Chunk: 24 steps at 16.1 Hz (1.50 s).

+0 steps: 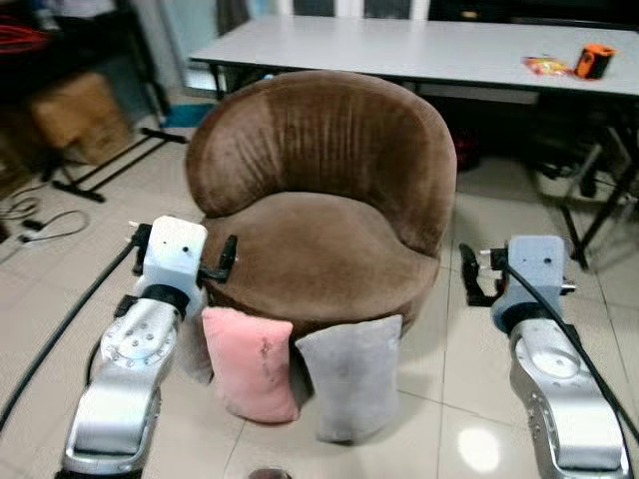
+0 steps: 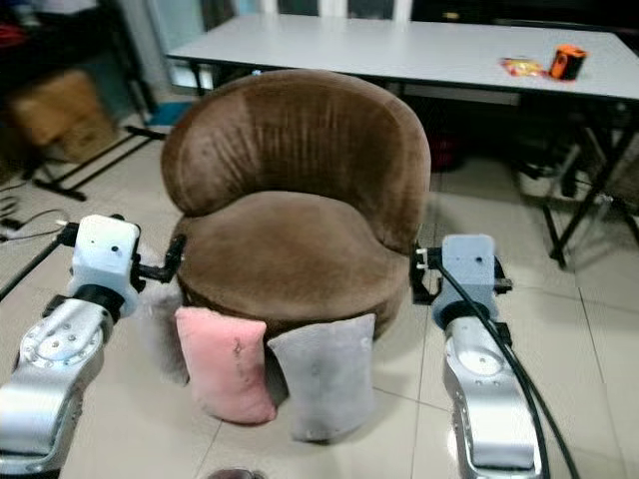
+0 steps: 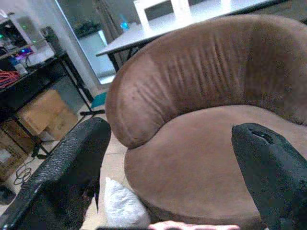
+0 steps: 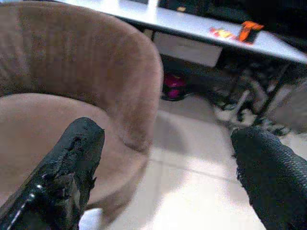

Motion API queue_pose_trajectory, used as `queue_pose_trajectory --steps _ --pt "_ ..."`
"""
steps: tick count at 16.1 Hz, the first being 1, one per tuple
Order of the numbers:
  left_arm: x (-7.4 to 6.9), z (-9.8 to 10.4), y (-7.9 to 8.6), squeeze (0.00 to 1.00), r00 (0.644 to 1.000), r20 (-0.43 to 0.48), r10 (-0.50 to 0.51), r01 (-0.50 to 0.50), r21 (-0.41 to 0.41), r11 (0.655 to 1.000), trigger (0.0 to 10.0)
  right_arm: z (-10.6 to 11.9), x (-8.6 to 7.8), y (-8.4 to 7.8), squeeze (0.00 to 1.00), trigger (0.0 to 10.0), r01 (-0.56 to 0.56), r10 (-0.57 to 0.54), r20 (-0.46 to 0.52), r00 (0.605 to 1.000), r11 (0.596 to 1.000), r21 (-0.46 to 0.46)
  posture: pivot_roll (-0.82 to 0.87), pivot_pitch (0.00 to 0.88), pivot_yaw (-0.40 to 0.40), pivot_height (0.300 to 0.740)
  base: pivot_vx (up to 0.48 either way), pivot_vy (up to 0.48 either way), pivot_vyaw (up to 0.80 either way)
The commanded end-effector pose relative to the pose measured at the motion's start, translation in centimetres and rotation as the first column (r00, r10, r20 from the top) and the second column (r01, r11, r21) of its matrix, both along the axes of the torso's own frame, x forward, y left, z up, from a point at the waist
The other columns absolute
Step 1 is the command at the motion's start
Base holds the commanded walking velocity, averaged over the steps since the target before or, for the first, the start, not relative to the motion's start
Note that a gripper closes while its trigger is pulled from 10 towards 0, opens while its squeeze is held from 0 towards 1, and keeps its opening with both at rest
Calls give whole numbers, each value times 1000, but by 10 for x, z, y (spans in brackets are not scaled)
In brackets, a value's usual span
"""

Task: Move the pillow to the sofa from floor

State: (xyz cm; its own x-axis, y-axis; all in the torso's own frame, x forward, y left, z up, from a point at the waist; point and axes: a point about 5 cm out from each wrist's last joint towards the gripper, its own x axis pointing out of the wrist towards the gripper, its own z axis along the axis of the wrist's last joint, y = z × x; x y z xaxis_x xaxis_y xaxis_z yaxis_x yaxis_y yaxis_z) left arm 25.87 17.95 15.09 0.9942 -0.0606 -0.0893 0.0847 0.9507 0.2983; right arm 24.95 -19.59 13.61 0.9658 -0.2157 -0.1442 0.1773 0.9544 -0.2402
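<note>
head views: both arms reached forward, left gripper and right gripper flanking the sofa; pink pillow and grey pillow leaned on its base, on the floor; wrist views: both grippers' fingers spread wide, holding nothing

Brown round-backed armchair, seat bare, on pale tiled floor. Pink pillow and grey pillow upright on the floor, side by side, leaning against the chair's front. Left gripper at the seat's left edge; right gripper at its right edge. Grey table behind, bearing an orange-and-black object.
</note>
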Motion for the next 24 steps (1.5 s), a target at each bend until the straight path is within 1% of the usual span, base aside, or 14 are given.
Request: queue_pose_trajectory --steps 1,2,3,4,5,6,8,9,11,12,15,18,22,24 --pt "3 2 1 0 1000 21 0 0 13 1000 10000 14 6 2 0 7804 -24 24 118 993 1000 -5 -71 0 36 740 0 -458 0" --pt "3 2 1 0 1000 30 2 -2 13 1000 10000 18 7 4 0 4902 -63 63 150 987 998 -2 -74 0 39 740 0 -458 0" --pt "5 3 1 0 999 47 2 -2 14 1000 10000 18 6 7 0 5176 -100 96 142 985 995 21 -74 0 41 740 0 -458 0" --pt "6 4 1 0 999 51 1 -2 15 1000 10000 18 6 8 0 6667 -89 92 128 988 996 -28 -74 0 40 740 0 -450 0" --pt "6 4 2 0 999 51 1 -2 14 1000 10000 13 5 9 0 10000 -78 76 84 994 997 27 -74 0 41 740 0 -446 0" --pt "7 3 3 0 998 56 1 -2 17 1000 10000 11 3 13 0 10000 -95 89 71 993 991 91 -74 0 41 740 0 -341 0" --pt "5 0 3 0 999 40 -1 0 10 1000 10000 4 -1 18 0 10000 -125 116 73 991 981 145 -74 0 43 740 0 0 0" --pt "4 0 0 0 998 41 -45 46 -5 999 10000 3 -4 22 0 10000 -167 158 75 985 977 133 -75 0 45 740 0 0 0" --pt "3 1 -3 0 996 53 -72 72 -10 997 10000 2 -5 24 0 10000 -181 173 70 982 975 126 -76 0 46 740 0 0 353" --pt "4 1 -5 31 996 53 -75 75 0 997 10000 2 -5 25 0 10000 -181 174 60 983 972 149 -73 0 43 740 315 0 800" --pt "6 0 -4 0 997 35 -75 75 -15 997 10000 1 0 17 0 10000 -97 92 45 995 985 145 -77 0 48 740 344 0 267" --pt "10 2 -3 0 997 33 -75 76 -9 997 10000 2 4 19 0 10000 -111 102 53 993 971 213 -83 0 54 740 365 0 0" --pt "11 0 -2 0 998 34 -61 61 -15 998 10000 5 7 25 0 10000 -159 150 62 987 967 200 -82 0 44 740 379 0 317" --pt "13 2 -3 0 997 40 -61 62 -10 998 10000 8 11 23 0 10000 -133 122 72 990 976 170 -76 0 39 740 379 0 397"
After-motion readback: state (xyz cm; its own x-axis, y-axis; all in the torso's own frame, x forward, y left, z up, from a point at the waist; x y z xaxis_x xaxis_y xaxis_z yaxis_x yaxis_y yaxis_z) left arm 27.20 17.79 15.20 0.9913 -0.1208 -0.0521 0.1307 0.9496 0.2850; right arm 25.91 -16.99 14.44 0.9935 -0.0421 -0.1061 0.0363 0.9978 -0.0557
